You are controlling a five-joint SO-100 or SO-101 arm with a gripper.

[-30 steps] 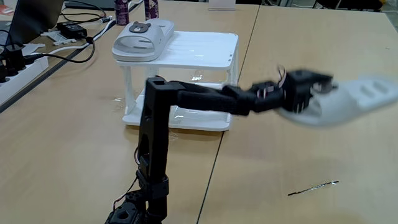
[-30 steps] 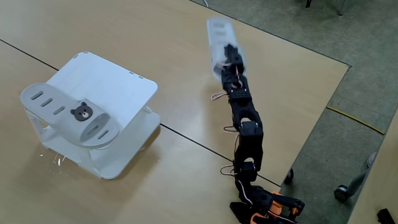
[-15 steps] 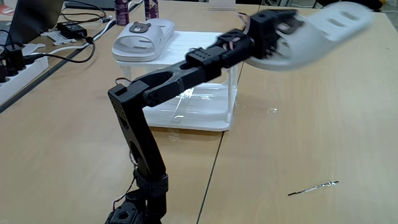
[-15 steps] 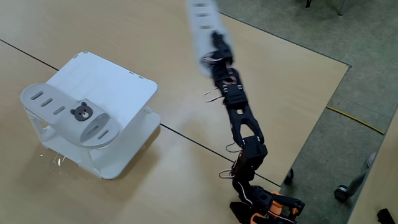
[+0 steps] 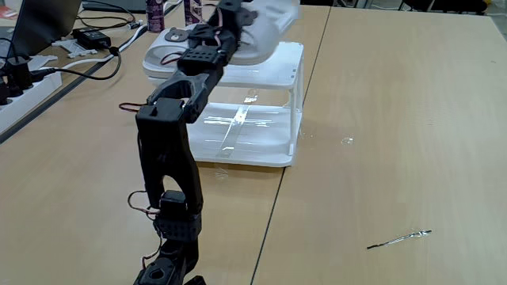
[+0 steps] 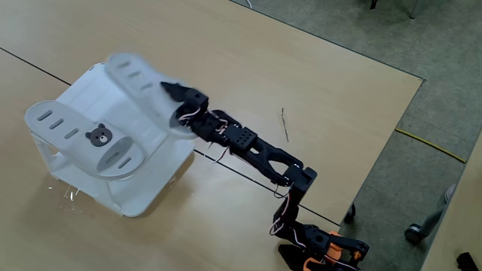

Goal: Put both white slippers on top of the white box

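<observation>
One slipper (image 6: pixel 79 135) lies flat on the rack (image 6: pixel 162 113) top, at its left end in the high fixed view, bear badge up. Arm stretched across desk (image 6: pixel 316 98). Pincer (image 6: pixel 172 109) clenched on second slipper (image 6: pixel 139 86), held in the air over the rack top, blurred, just beside the first. In the low fixed view that slipper (image 5: pixel 265 20) hangs above the rack (image 5: pixel 269 67). Thin wire (image 5: pixel 398 237) lies near the desk's front edge.
</observation>
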